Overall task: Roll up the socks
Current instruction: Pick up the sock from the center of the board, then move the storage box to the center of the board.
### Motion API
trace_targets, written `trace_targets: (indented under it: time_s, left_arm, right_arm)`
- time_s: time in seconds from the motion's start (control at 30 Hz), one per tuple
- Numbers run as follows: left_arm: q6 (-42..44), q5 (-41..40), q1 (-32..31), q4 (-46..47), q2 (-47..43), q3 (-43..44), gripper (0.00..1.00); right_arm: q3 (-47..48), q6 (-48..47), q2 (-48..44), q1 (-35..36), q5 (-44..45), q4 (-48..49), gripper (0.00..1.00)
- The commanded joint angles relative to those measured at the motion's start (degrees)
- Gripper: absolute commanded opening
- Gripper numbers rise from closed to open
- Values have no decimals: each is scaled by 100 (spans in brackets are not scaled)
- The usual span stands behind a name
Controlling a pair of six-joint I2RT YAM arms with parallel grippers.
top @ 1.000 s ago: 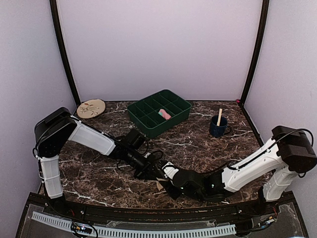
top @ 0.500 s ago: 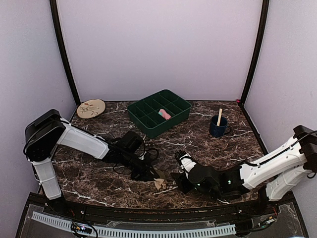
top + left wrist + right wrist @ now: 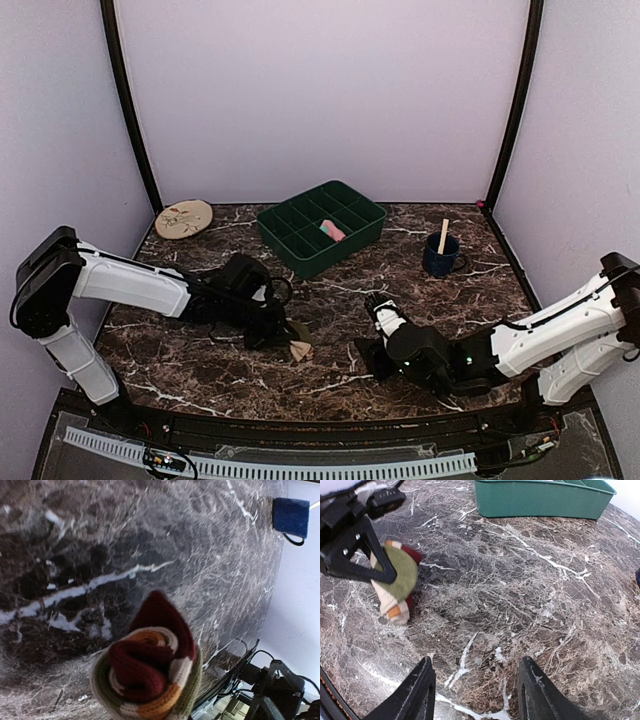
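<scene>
The beige sock with maroon, olive and orange stripes (image 3: 299, 350) is a tight roll, and my left gripper (image 3: 286, 337) is shut on it just above the marble table, left of centre. The left wrist view looks into the roll's spiral end (image 3: 150, 677), and its own fingers are hidden behind the fabric. The right wrist view has the same roll (image 3: 400, 577) at the left, clamped by the left gripper's black fingers (image 3: 372, 555). My right gripper (image 3: 372, 330) stands open and empty to the right of the roll, apart from it, with both fingers (image 3: 422, 692) over bare marble. The pink sock (image 3: 332, 231) lies in one compartment of the green tray.
The green divided tray (image 3: 275, 240) stands at the back centre, its near wall (image 3: 540, 502) showing in the right wrist view. A blue mug (image 3: 440, 260) with a wooden stick sits at the back right and also appears in the left wrist view (image 3: 291, 516). A round beige disc (image 3: 184, 218) lies back left.
The right gripper has drawn back to the right, away from the striped roll. The left arm has carried the roll leftward and a little farther from the front edge.
</scene>
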Motion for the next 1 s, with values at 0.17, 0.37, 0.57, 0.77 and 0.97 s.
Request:
trace_targets:
  time_s: [0.17,0.37,0.57,0.77,0.97]
  left_arm:
    - [274,-287,882,-1019,-563,1300,0]
    - [497,-281,1538,-1519,-61,2568,0]
    - [559,-257,1997,-2208,1157,4402,0]
    - [134,-168,2147,-2530,2206,5479,0]
    - [-376,-12,2160,-2501,2890,6098,0]
  right_arm:
    - [4,-90,-142,-210,50,198,52]
    - [84,-201,-139,-373,15,264,52]
    - [273,-390,-18,-575,-56,381,52]
    - [386,-555,105,-764,-178,621,52]
    - [417,-687,205,-949,-386,825,52]
